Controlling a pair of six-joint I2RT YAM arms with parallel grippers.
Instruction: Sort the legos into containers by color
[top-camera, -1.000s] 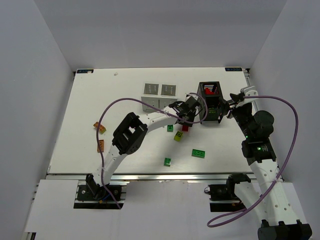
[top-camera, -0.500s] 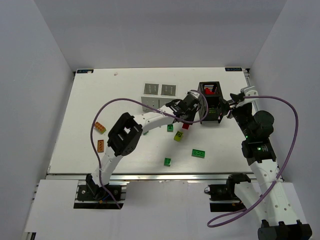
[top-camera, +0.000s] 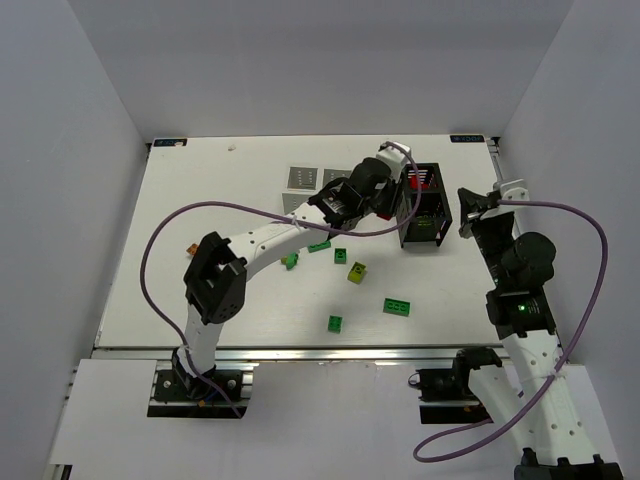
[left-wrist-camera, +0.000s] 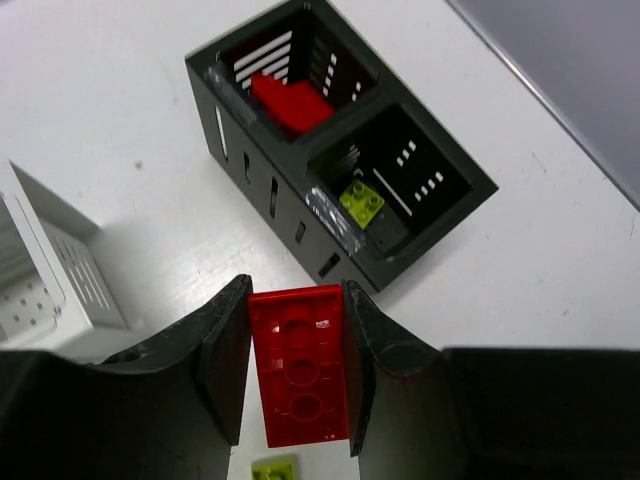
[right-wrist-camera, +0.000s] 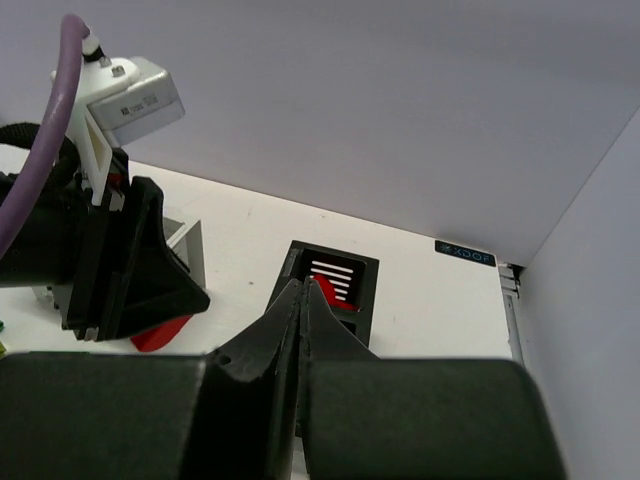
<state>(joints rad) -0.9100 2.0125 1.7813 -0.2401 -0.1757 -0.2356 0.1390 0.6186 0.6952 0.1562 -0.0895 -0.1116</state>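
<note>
My left gripper (left-wrist-camera: 296, 300) is shut on a red lego (left-wrist-camera: 298, 365), held by its long sides with its hollow underside towards the camera. In the top view this gripper (top-camera: 392, 196) hangs at the left side of the black container (top-camera: 428, 212). That container (left-wrist-camera: 300, 215) has a red lego (left-wrist-camera: 290, 100) in its far compartment and a yellow-green lego (left-wrist-camera: 362, 203) in its near one. My right gripper (top-camera: 468, 208) is shut and empty, just right of the black container; its jaws (right-wrist-camera: 303, 288) are pressed together. The white container (top-camera: 305, 178) is partly hidden behind the left arm.
Loose legos lie in front of the containers: dark green ones (top-camera: 318, 246) (top-camera: 340, 256) (top-camera: 397, 306) (top-camera: 335, 323) and a yellow-green one (top-camera: 356, 271). An orange piece (top-camera: 190, 249) shows at the far left beside the left arm's elbow. White walls enclose the table.
My left arm has lifted the red lego off the table and swung up to the black container. My right gripper has shut and drawn slightly back to the right.
</note>
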